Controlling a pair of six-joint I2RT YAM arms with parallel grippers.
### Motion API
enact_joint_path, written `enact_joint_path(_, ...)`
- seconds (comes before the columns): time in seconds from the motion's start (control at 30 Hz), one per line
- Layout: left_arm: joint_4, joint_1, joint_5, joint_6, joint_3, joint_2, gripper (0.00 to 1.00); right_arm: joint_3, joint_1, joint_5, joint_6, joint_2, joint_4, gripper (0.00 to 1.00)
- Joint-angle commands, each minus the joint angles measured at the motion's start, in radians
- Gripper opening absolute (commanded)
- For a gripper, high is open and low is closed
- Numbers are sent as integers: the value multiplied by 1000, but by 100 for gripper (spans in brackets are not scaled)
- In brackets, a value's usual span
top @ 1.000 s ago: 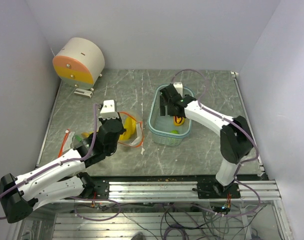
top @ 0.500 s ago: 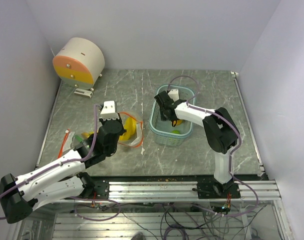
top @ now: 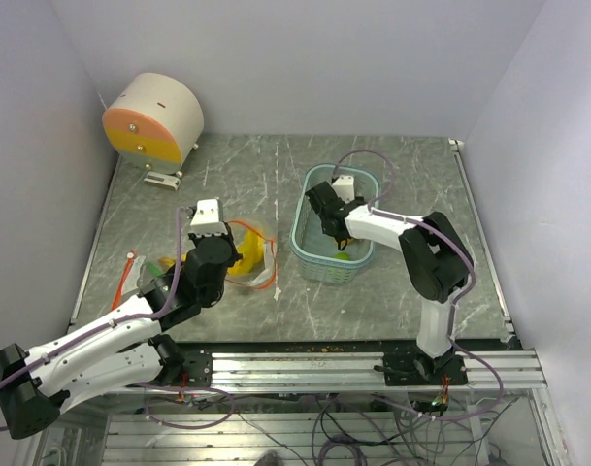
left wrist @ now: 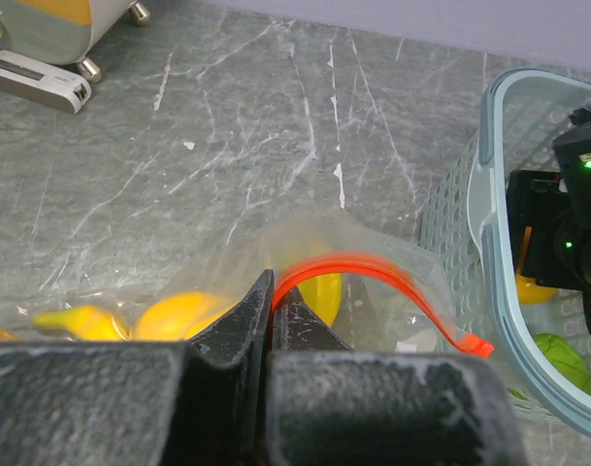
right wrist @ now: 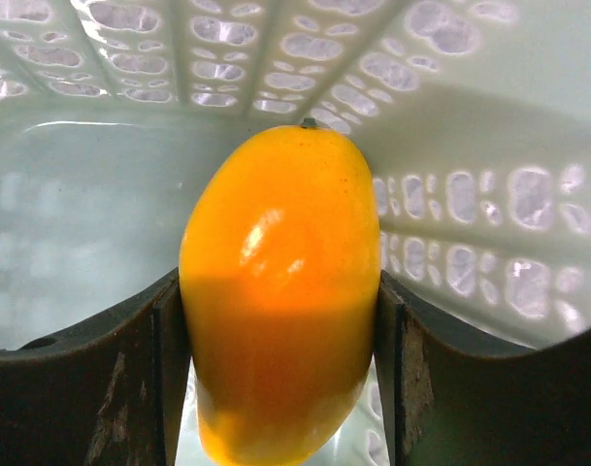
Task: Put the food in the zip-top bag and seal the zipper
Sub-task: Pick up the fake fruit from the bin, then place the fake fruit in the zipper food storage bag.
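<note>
Standing by the grey marble tabletop (top: 227, 175), I see the pale teal basket (top: 297, 231) just to the 3 o'clock side of the middle, and the zip-top bag (top: 248, 260) lying flat at the basket's 9 o'clock, close to it but not touching. The left arm (top: 111, 335) reaches up from 7 o'clock, and its jaws are pressed together on the zipper (left wrist: 373, 270), pinching the red-orange strip where it starts to arch up and curve off toward 3 o'clock, so the mouth of the bag stands partly lifted. Yellow shapes show through the clear plastic by the jaws, and a banana (left wrist: 72, 320) lies at their 9 o'clock; I cannot tell whether it is fully inside the bag. The right arm (top: 411, 233) bends in from 4 o'clock and dips into the basket, where its jaws grip the mango (right wrist: 285, 301) by its two sides, stem end pointing to 12 o'clock in the wrist view, with the slotted basket wall right behind it. A round green fruit (top: 342, 257) sits on the basket floor at the mango's 6 o'clock. Far off at 10 o'clock, a cream and orange drum (top: 154, 118) stands in the corner.
</note>
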Motion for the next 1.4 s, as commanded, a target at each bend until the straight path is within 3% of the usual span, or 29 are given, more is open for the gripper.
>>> enact_joint_path(0.0,-4,4,-3,0,1,-22,7,-26,18,6,-20,-145,-4,18)
enact_joint_path(0.23,-19,4,-3,-9,5,-19,7,-88,29,-147,-124,-470,99,18)
enact_joint_path(0.37,-19,3,2,-20,10,-10,7,-147,34,-424,-190,-624,205,18)
enact_joint_path(0.57,-30,5,-3,-18,40,15,7,-239,168,-833,-264,-768,318,20)
enact_joint_path(0.87,-31,4,-15,-11,59,47,7,-357,249,-1094,-258,-830,376,21)
enact_joint_path(1.13,-23,3,-7,-9,73,75,7,-323,321,-1157,-253,-671,451,21)
enact_joint_path(1.37,-27,4,9,-9,82,85,7,-172,355,-878,-232,-470,387,25)
